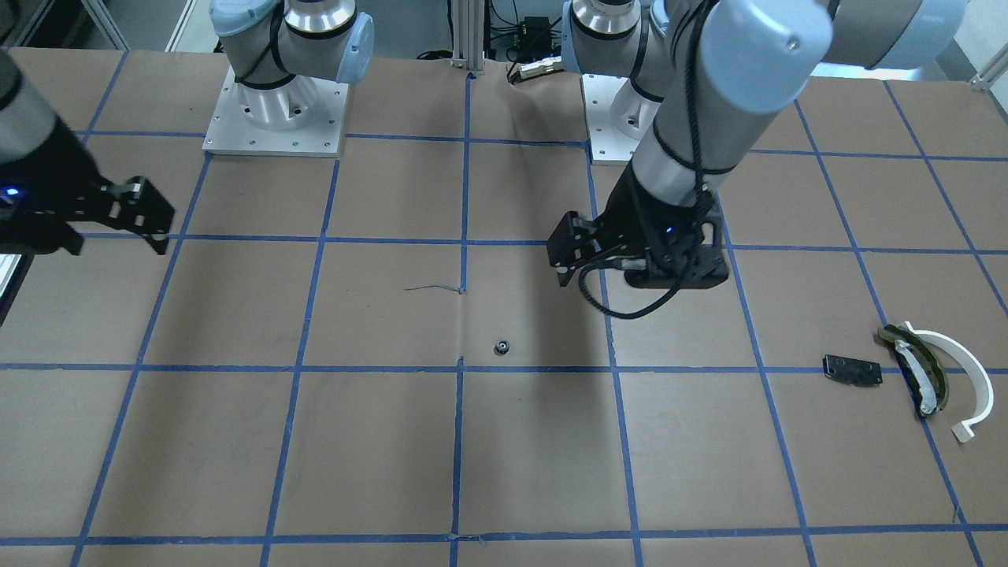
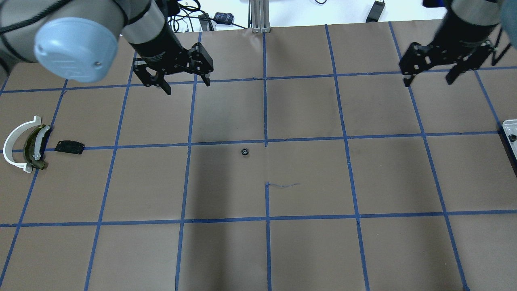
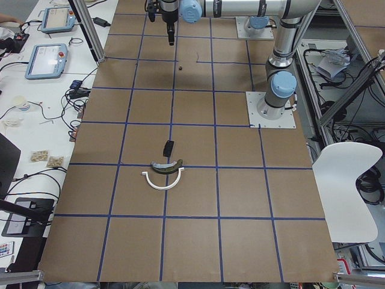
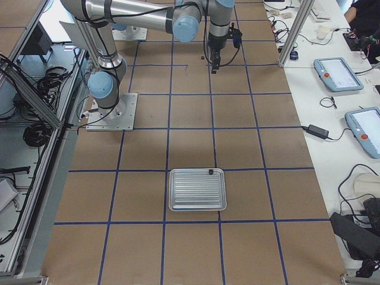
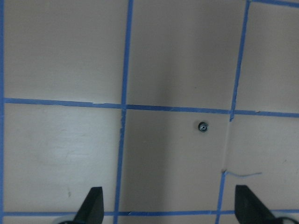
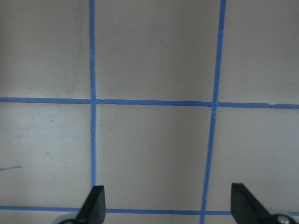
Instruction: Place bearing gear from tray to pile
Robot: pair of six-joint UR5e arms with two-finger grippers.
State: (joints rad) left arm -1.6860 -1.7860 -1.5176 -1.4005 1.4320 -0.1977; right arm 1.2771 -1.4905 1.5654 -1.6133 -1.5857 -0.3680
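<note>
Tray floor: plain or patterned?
The tray is pale grey, ribbed with parallel grooves; best in the exterior right view.

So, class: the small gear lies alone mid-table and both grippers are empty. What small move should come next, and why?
Probably the left gripper should shift over the bearing gear and lower, jaws open, to grasp it. The gear lies loose, the left wrist view shows it ahead of the open fingers, and the pile lies on that arm's side.
</note>
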